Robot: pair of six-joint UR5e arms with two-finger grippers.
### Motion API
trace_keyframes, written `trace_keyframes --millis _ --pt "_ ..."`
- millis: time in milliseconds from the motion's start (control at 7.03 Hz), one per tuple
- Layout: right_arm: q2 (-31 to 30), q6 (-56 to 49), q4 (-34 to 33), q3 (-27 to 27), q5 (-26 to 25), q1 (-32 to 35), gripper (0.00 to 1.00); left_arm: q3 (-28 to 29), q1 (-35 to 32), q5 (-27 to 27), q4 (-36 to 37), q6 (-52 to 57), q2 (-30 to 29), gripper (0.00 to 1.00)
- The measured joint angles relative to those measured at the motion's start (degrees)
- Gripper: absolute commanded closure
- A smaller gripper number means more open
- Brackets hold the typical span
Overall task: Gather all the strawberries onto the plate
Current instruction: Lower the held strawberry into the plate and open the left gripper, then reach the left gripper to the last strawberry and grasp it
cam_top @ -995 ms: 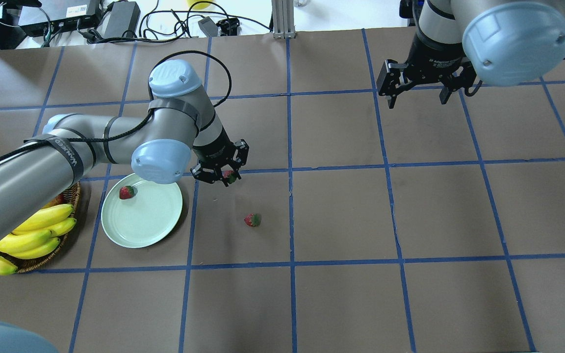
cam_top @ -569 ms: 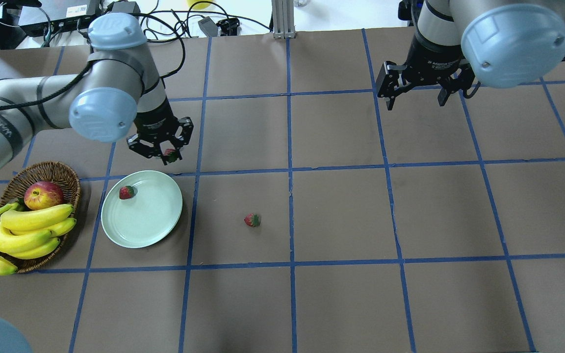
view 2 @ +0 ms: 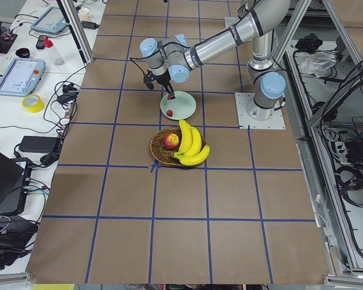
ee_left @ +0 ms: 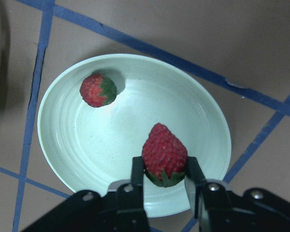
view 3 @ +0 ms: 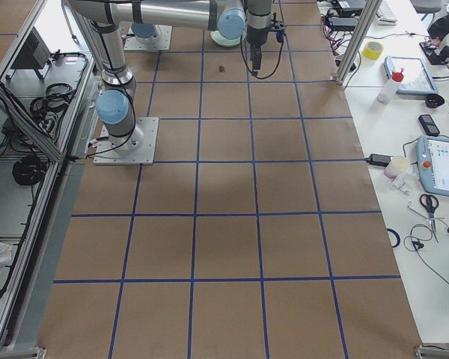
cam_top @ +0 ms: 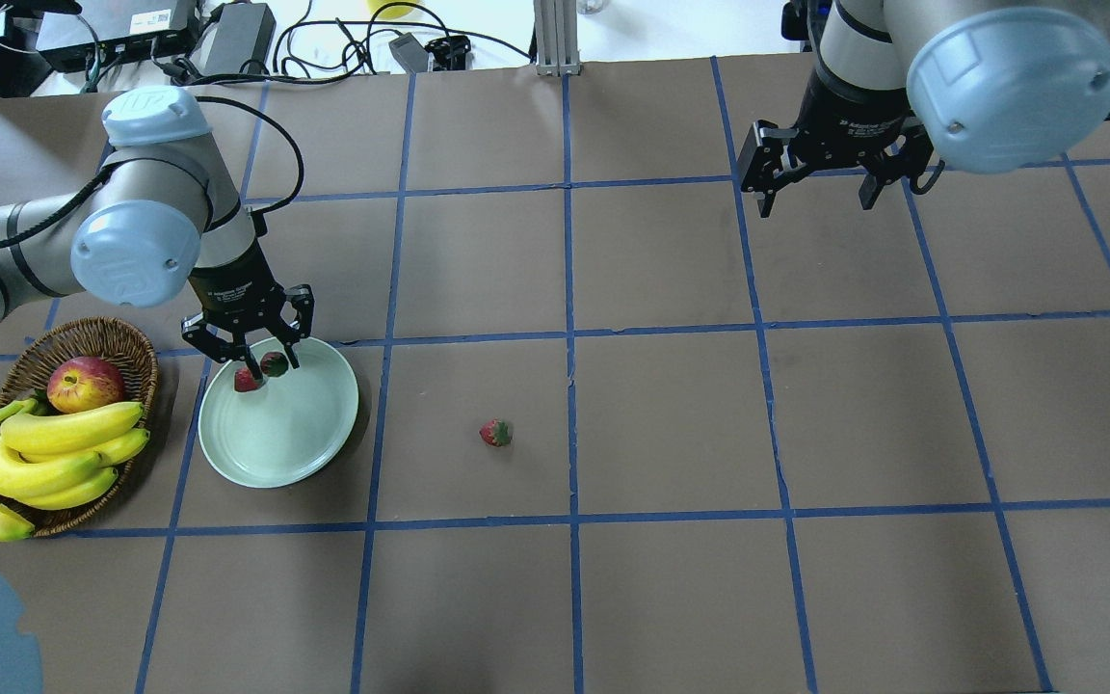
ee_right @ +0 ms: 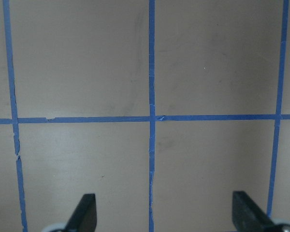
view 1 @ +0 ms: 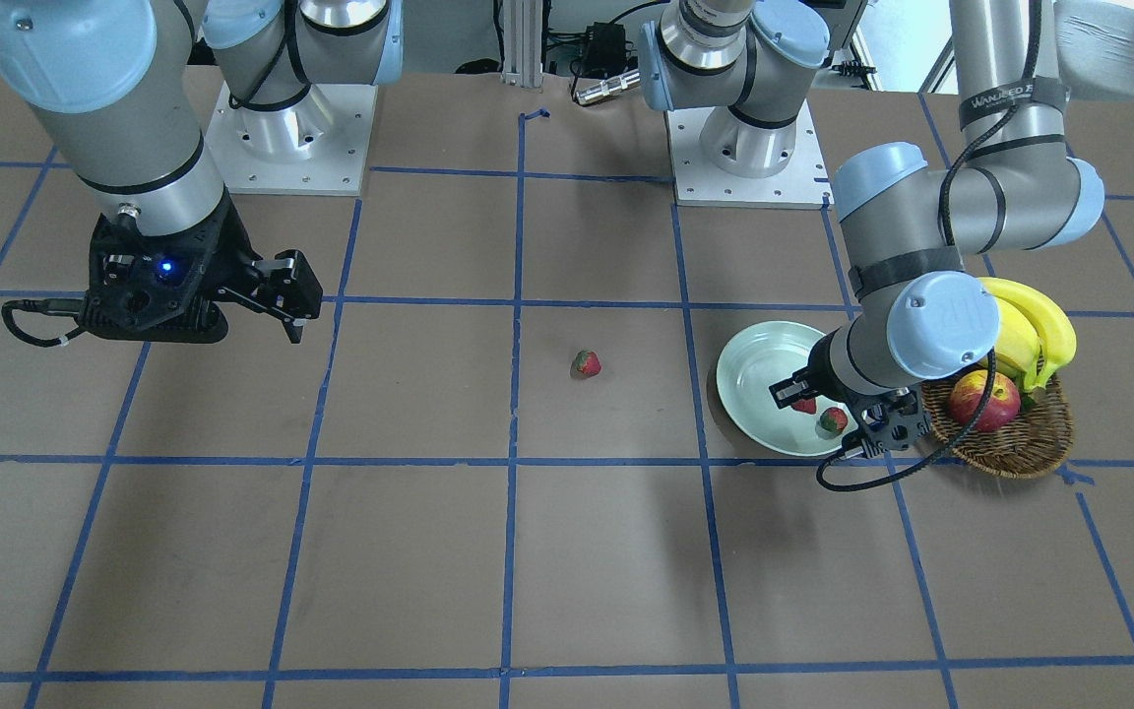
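My left gripper (cam_top: 271, 366) hovers over the far edge of the pale green plate (cam_top: 285, 448) and is shut on a strawberry (cam_top: 275, 363). The left wrist view shows this strawberry (ee_left: 164, 154) pinched between the fingers above the plate (ee_left: 87, 145). A second strawberry (ee_left: 97, 90) lies on the plate, also seen from overhead (cam_top: 245, 380). A third strawberry (cam_top: 496, 433) lies on the brown table to the plate's right, visible from the front (view 1: 586, 363). My right gripper (cam_top: 818, 198) hangs open and empty at the far right, over bare table (ee_right: 165, 215).
A wicker basket (cam_top: 83, 335) with bananas (cam_top: 44, 453) and an apple (cam_top: 85, 383) stands just left of the plate. Blue tape lines grid the brown table. Cables and boxes lie beyond the far edge.
My left arm swung left with its strawberry, from the square right of the plate, past the far side, to above the plate's far edge. The right arm barely moved.
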Motion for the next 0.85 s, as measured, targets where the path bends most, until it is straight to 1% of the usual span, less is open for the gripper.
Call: trace_keyframes --millis 284,427,569,711,853 --pt "-0.01 0.05 -0.10 -0.42 -0.43 0.01 0.00 -0.10 -0.41 -0.29 0.38 -0.06 0.89 0.00" --pt "-0.02 0.01 -0.09 -0.59 -0.51 -0.01 0.00 0.08 -1.70 -2.52 0.47 -1.57 1.71 0.00" --pt "-0.03 0.02 -0.05 -0.68 -0.40 -0.02 0.00 -0.01 -4.12 -6.56 0.41 -5.61 2.73 0.00" --pt "-0.10 0.05 -0.04 -0.76 -0.13 -0.02 0.00 -0.23 -7.38 -9.05 0.33 -10.36 3.13 0.00" --pt "-0.09 0.02 -0.07 -0.70 -0.08 -0.04 0.00 -0.35 -11.13 -10.20 0.45 -15.40 2.93 0.00"
